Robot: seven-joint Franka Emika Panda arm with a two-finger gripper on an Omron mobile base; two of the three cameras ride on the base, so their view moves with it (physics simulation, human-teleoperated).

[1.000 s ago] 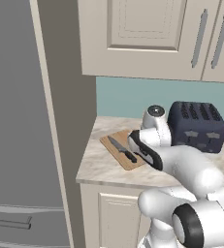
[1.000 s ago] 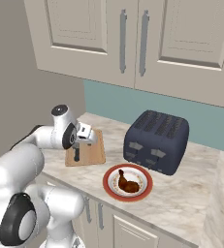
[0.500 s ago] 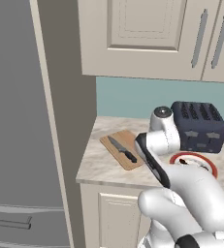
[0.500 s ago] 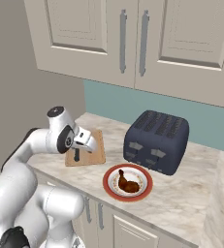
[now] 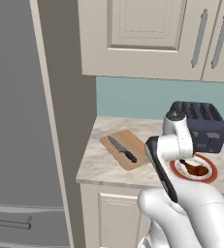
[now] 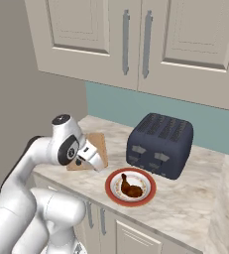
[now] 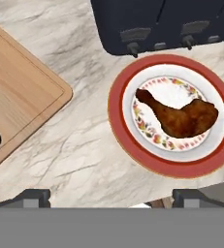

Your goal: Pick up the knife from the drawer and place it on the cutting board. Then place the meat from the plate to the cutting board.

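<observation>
On the marbled counter [image 7: 79, 160] under cream cabinets, the knife [image 5: 122, 149] lies on the cutting board [image 5: 127, 148], and the meat [image 7: 179, 115] sits on the plate [image 7: 123, 138] in front of the dark toaster [image 6: 159, 145]. The gripper [image 7: 111, 197] hovers with jaws wide apart, holding and touching nothing. In the hand view the plate lies toward two o'clock from its fingertips [image 7: 32, 197] and the board toward ten.

Red-rimmed floral plate [image 7: 128, 140]; reddish-brown meat [image 7: 181, 115]; light-brown board [image 7: 16, 92]; dark-navy toaster [image 6: 159, 144].
</observation>
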